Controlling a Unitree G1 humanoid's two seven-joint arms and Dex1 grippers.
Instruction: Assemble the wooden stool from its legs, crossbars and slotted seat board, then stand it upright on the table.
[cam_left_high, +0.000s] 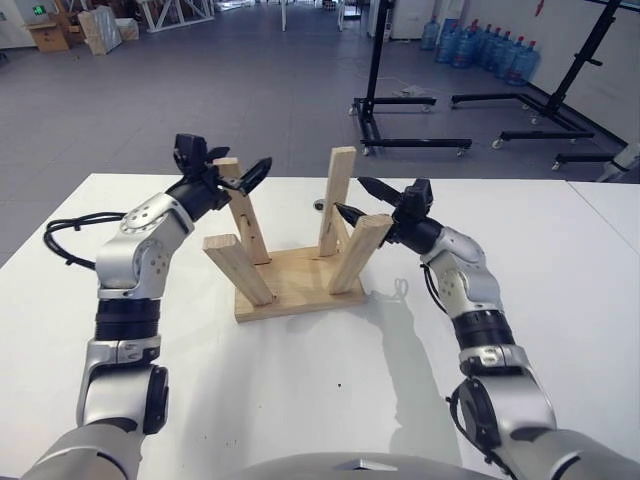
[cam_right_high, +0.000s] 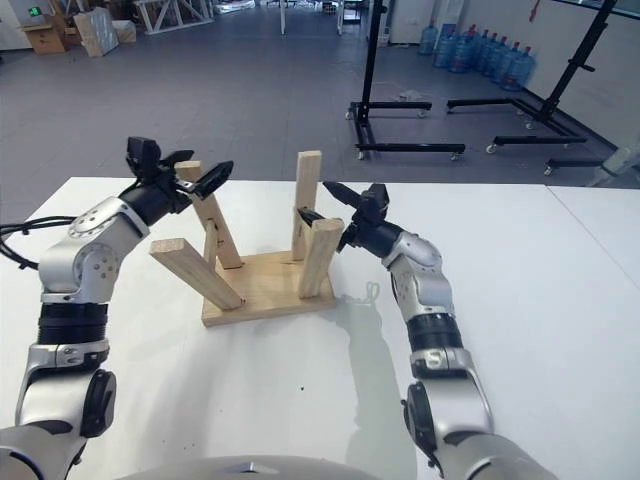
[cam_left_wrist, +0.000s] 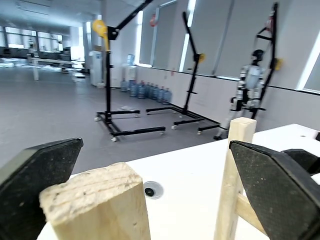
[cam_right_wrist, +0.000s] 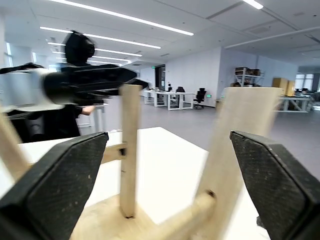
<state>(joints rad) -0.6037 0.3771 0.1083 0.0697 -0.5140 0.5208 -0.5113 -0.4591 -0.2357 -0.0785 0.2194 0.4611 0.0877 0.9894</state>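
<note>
The wooden stool lies upside down on the white table (cam_left_high: 300, 380), its seat board (cam_left_high: 298, 288) flat and its legs pointing up. My left gripper (cam_left_high: 240, 166) is open around the top of the far-left leg (cam_left_high: 246, 222); that leg's end (cam_left_wrist: 95, 200) sits between the pads (cam_left_wrist: 275, 185) without touching them. My right gripper (cam_left_high: 351, 197) is open near the far-right leg (cam_left_high: 356, 255), which stands ahead between its pads (cam_right_wrist: 65, 175) as a broad post (cam_right_wrist: 240, 130). Crossbars (cam_right_wrist: 114, 153) join the legs about halfway up.
A small round hole (cam_left_high: 318, 205) sits in the table behind the stool. A black cable (cam_left_high: 68, 238) loops off the left arm near the table's left edge. Black wheeled stands (cam_left_high: 410, 140) and water bottles (cam_left_high: 490, 50) are on the floor beyond the table.
</note>
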